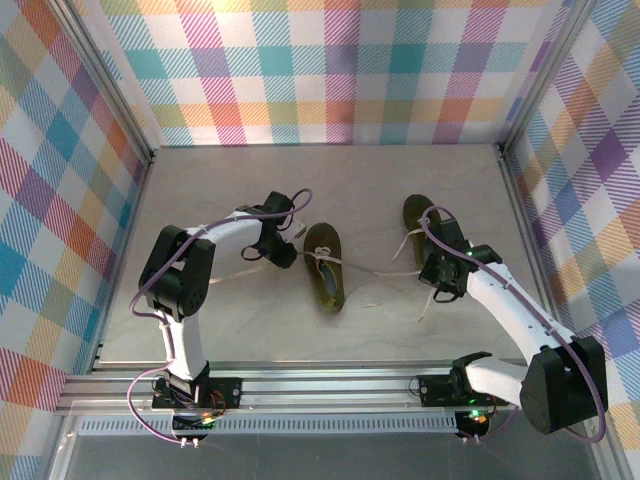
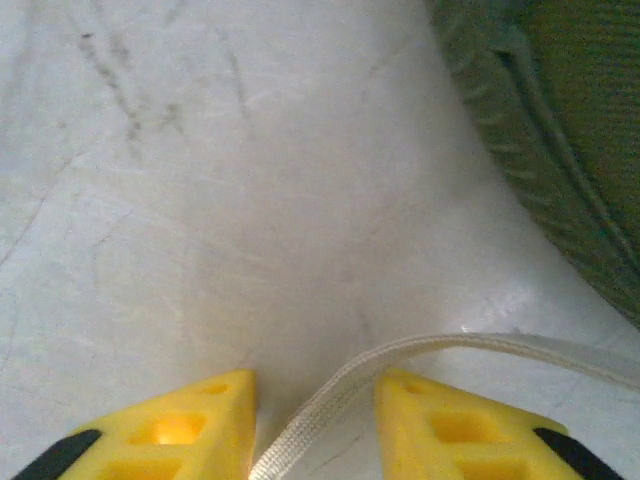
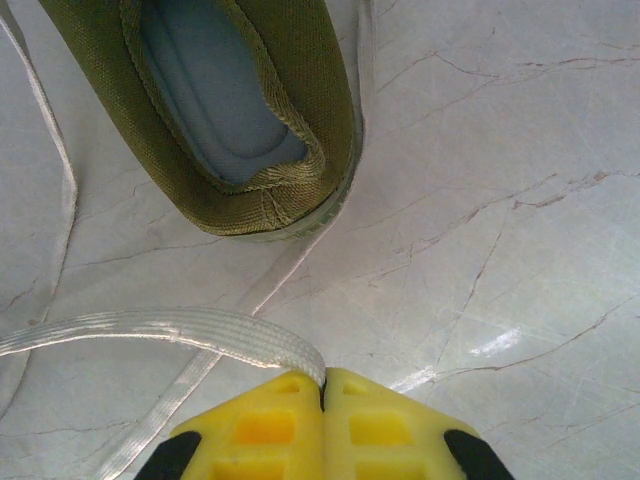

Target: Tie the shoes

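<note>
Shoes (image 1: 323,268) are to be tied, and both are found on the table (image 1: 250,330), past the two pincers. Closest in, the left gripper (image 2: 315,425) is seen with its yellow fingers (image 2: 200,420) a little apart. The left lace (image 2: 500,345) is laid right in the gap between them and is not yet squeezed. From that gap the lace is bent away to the right, flat on the table. Farther off, up and to the right, the side of the left shoe (image 2: 560,130) is seen. On the other side, the right gripper (image 3: 322,400) is pressed shut, and the end of the right lace (image 3: 180,325) is held tight at its tip. This lace is drawn out to the left. Beyond it the right shoe (image 3: 230,110) is laid with its heel toward the pincer and its toe pointed away. From above, the left shoe is seen nearer the left arm and the right shoe nearer the right arm, with loose laces spread between them. It is judged that the left fingers must be closed on their lace next.
</note>
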